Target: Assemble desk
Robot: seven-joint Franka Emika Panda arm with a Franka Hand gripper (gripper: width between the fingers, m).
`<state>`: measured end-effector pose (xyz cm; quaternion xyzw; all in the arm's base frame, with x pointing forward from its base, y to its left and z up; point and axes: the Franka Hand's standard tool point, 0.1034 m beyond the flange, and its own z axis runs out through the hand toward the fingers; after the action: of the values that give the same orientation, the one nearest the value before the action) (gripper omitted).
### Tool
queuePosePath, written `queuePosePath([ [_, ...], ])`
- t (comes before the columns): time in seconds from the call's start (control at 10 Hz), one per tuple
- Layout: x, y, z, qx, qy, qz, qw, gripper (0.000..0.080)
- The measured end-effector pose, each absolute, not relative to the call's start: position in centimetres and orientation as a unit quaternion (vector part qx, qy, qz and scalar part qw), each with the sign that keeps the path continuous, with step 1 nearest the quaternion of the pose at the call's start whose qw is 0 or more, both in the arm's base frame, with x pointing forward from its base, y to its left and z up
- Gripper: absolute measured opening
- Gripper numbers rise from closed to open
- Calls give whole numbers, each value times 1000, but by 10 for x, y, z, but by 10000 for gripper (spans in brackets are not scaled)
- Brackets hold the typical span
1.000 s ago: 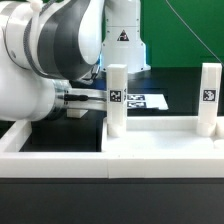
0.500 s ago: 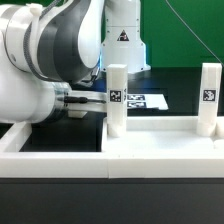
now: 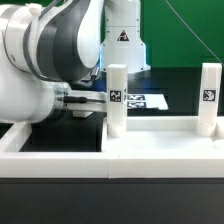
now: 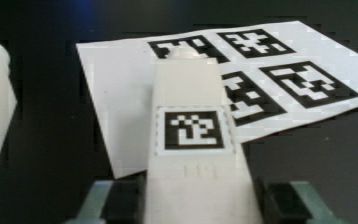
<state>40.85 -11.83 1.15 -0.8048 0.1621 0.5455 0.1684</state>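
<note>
Black table (image 3: 180,80) carries the marker board (image 3: 140,101) lying flat with tags up, the white tabletop (image 3: 165,128) resting just on the camera side of the board, and the low white wall (image 3: 50,150) past that, farthest from the board, along the near edge.

Leg post (image 4: 190,115) smooth white plastic; marker board (image 4: 114,80) matt; table (image 4: 345,140) matt black.

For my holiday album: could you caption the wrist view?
Wrist view: the hand straddles a tagged white leg post, with the marker board lying beyond it.
</note>
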Motion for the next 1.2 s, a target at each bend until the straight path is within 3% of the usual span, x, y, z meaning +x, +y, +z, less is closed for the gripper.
queuePosePath([
  [0.2,409,-119,13,-804,160,546,171,285],
  [0.6,424,-137,42,-809,126,534,209,287],
  [0.9,445,-140,90,-814,102,525,227,287],
  [1.2,452,-143,84,-829,103,504,219,287],
])
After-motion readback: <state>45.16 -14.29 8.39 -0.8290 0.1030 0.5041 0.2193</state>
